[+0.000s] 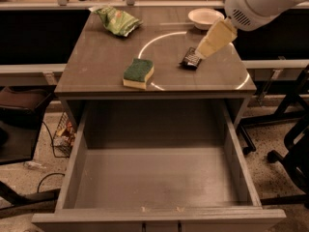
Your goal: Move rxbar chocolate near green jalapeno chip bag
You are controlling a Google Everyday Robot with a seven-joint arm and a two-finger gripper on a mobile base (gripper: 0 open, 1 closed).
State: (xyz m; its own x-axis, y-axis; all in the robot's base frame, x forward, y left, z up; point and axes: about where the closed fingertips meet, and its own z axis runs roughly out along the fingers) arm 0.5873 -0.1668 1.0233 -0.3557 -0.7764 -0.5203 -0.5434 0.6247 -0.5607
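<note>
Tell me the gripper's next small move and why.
Probably lower the gripper onto the rxbar chocolate: it hangs high over the bar's right end, while the green jalapeno chip bag lies far off, back left.
</note>
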